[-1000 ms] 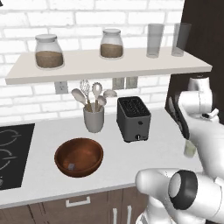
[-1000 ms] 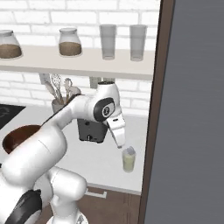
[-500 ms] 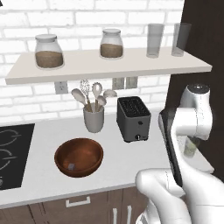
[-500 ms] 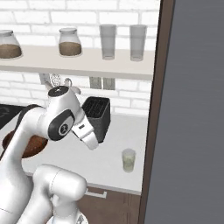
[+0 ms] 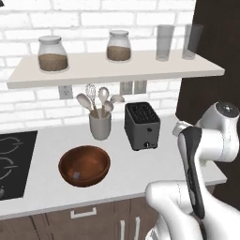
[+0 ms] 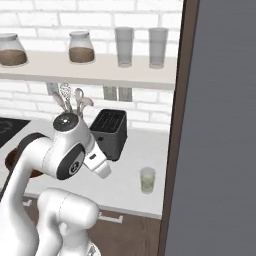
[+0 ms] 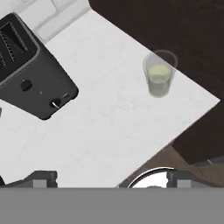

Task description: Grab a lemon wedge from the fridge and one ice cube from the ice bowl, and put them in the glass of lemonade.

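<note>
the two-finger gripper (image 7: 111,178), dark tips spread and empty, hangs near the dark grey toaster (image 7: 30,70), likely freed to fetch ice; the short clear tumbler of pale yellow-green lemonade (image 7: 159,73) stands beyond the toaster.

Flanking base views; overhead hand view

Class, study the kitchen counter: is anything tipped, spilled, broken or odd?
Nothing stands out. The short clear tumbler of pale lemonade stands upright beside the dark toaster, and the reddish-brown wooden bowl sits level.

The ice bowl (image 5: 84,165) looks like glossy reddish wood (grain faint), the toaster (image 5: 142,125) matt dark metal.
</note>
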